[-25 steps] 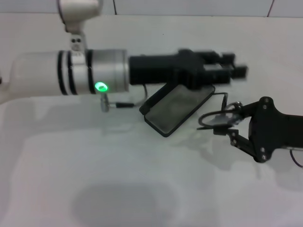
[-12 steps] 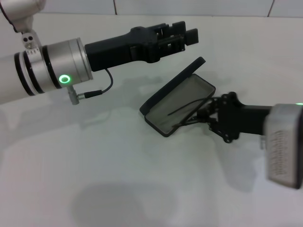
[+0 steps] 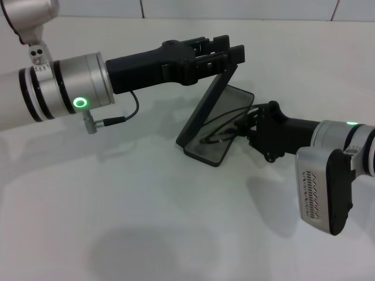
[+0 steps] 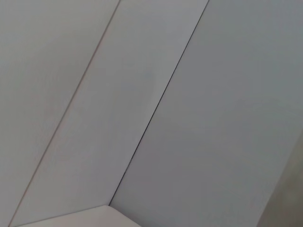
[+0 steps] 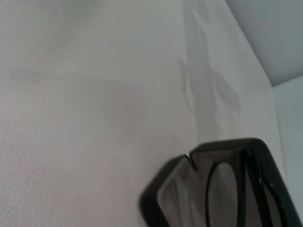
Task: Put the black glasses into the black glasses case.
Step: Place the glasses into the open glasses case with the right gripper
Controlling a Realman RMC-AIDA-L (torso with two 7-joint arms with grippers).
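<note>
Glasses [image 3: 225,130] lie over the open case [image 3: 206,151], pinched in my right gripper [image 3: 251,126]. My left gripper [image 3: 229,51] props the raised lid's edge. If I let the lid drop early, it could trap a temple or my fingers.

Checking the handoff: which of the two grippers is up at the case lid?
The left gripper, at the raised lid of the black glasses case. The right gripper sits lower, by the black glasses.
</note>
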